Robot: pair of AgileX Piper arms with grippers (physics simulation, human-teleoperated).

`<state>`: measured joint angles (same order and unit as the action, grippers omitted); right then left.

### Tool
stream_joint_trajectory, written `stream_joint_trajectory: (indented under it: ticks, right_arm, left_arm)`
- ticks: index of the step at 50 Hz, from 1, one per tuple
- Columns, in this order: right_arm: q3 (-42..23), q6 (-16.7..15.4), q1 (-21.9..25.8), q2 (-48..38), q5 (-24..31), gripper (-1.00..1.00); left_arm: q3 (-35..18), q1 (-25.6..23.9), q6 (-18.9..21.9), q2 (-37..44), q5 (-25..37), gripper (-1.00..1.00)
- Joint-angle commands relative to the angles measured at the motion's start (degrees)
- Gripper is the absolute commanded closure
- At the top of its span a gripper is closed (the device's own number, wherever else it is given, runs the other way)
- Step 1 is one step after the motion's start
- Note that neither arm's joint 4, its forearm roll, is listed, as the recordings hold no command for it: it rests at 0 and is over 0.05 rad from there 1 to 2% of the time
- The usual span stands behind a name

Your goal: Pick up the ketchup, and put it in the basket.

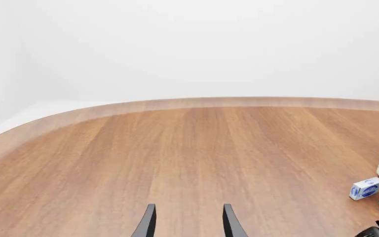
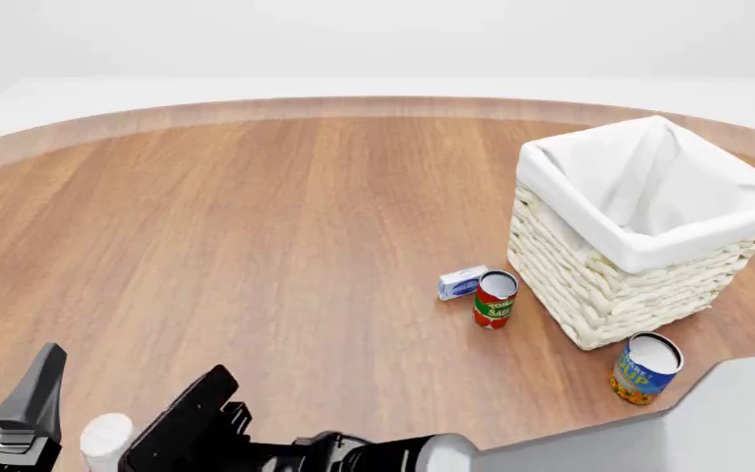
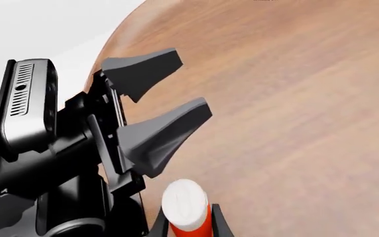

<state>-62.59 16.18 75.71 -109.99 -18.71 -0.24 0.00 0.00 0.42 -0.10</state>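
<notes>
we see the ketchup [image 3: 186,210] low at about seven o'clock in the front view, near the table's near edge, where only its white cap [image 2: 105,438] shows. in the right wrist view the red-orange bottle with its white cap stands between the two dark fingertips of the right gripper [image 3: 186,222]; the tips sit close against its sides just below the cap, but we cannot tell whether they truly clamp it.

the left gripper [image 3: 166,101] shows in that same view beside the bottle, its two grey fingers [image 3: 170,128] spread apart with nothing between them. the left wrist view agrees: two dark fingertips [image 1: 146,224] stand apart over bare wood.

the basket [image 2: 640,231] sits at about three o'clock in the front view, well apart from the ketchup, upright, its white cloth lining folded over the rim and the inside showing only cloth. just beside its near-left wall stands a red-and-green can [image 2: 494,299], and touching or nearly touching that can lies a small blue-and-white box [image 2: 462,283]. a blue-and-yellow can [image 2: 644,368] stands near the basket's near corner, at about four o'clock. the wooden table [image 2: 247,226] has a rounded far edge.
</notes>
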Motion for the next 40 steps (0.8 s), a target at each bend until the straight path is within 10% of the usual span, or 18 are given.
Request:
stream_joint_trajectory:
  ticks: [1, 40]
  right_arm:
    - [1.2, 2.05, -1.56, 1.03, -1.19, 1.0]
    - [6.47, 3.51, -10.76, 10.46, -2.88, 1.0]
  left_arm:
    - [0.0, 0.0, 0.0, 0.0, 0.0, -1.0]
    - [0.0, 0.0, 0.0, 0.0, 0.0, -1.0]
